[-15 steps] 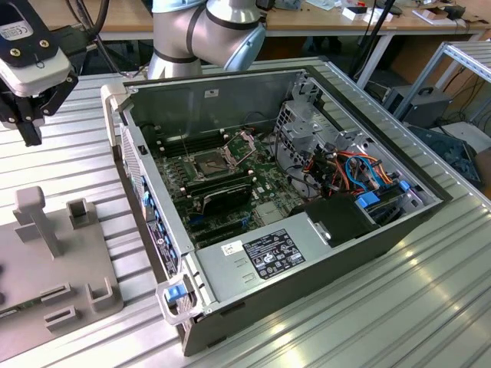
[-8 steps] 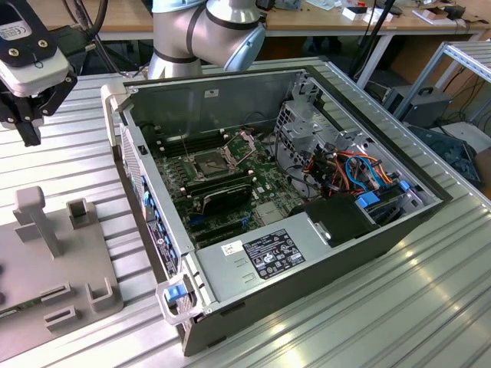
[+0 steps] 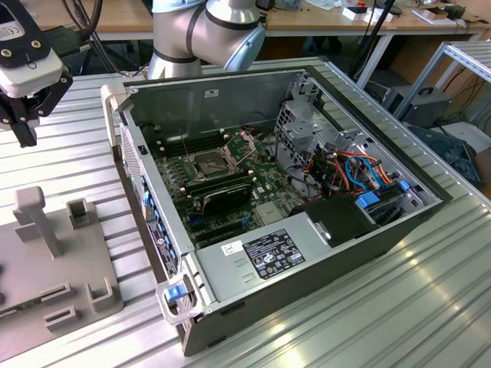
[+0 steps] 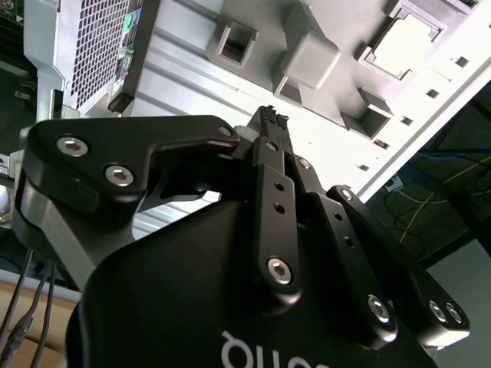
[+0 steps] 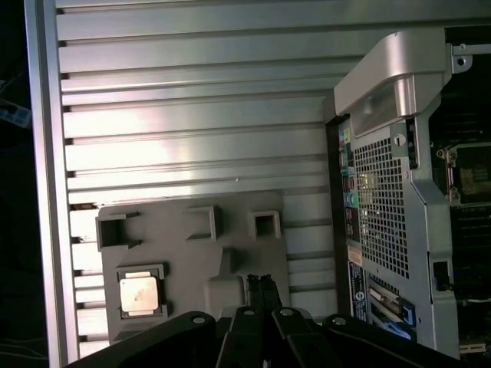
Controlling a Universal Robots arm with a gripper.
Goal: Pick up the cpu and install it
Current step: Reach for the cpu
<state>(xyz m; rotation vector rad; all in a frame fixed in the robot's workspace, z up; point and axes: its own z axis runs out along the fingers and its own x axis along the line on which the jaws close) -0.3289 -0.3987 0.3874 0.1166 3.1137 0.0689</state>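
Workbench: ribbed aluminium table (image 3: 430, 307) carrying everything, wide enough for parts to sit alongside
Computer case (image 3: 230, 100): laid on its side, open face up for reach from above
Fixture tray (image 5: 230, 222): grey block just beside the case, pockets keeping loose parts seated
Socket (image 3: 209, 161): inside the case, looks uncovered and empty
Gripper (image 5: 259, 280): hangs over the tray, jaws closed on nothing
cpu (image 5: 140, 294): flat in a tray pocket, well below the fingertips, untouched

A ribbed aluminium table (image 3: 430, 291) catches bright glare along its slats, cluttered pale wooden workbenches (image 3: 322, 19) stand behind it, a grey metal rack (image 3: 468, 57) stands at the exterior view's right, and the second wrist view shows dark floor (image 4: 460, 176) beyond the table's edge.
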